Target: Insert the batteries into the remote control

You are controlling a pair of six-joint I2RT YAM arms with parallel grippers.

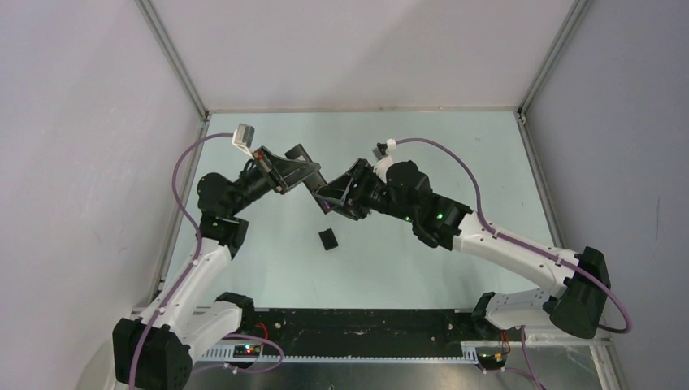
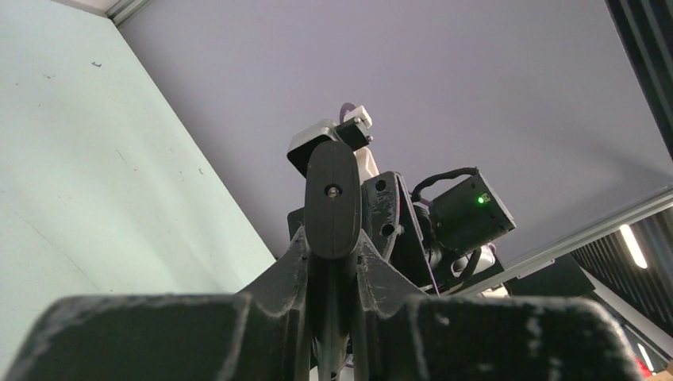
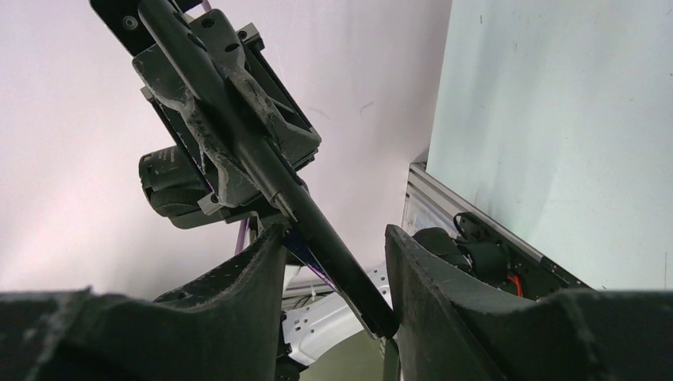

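Meeting tip to tip above the middle of the pale green table (image 1: pixel 439 154), the left gripper (image 1: pixel 311 180) and the right gripper (image 1: pixel 340 197) appear from overhead as one black cluster. The slim black rectangular remote control (image 1: pixel 322 195) between them is hard to separate from the dark fingers, and a small loose black cover plate (image 1: pixel 328 240) lies flat on the table just nearer the arm bases. The left wrist camera looks along the remote control (image 2: pixel 333 194) end-on, its rounded tip raised and its body clamped tight between the left gripper's (image 2: pixel 333 250) closed fingers (image 2: pixel 290 266). From the right wrist camera, the remote control (image 3: pixel 317 230) slants down out of the left gripper (image 3: pixel 226 135) into the gap of the right gripper (image 3: pixel 333 238), whose jaws stand parted on either side of it. Its low end touches one finger (image 3: pixel 428 302). A thin blue-purple sliver (image 3: pixel 304 252) shows beside the bar; whether it is a battery cannot be told.
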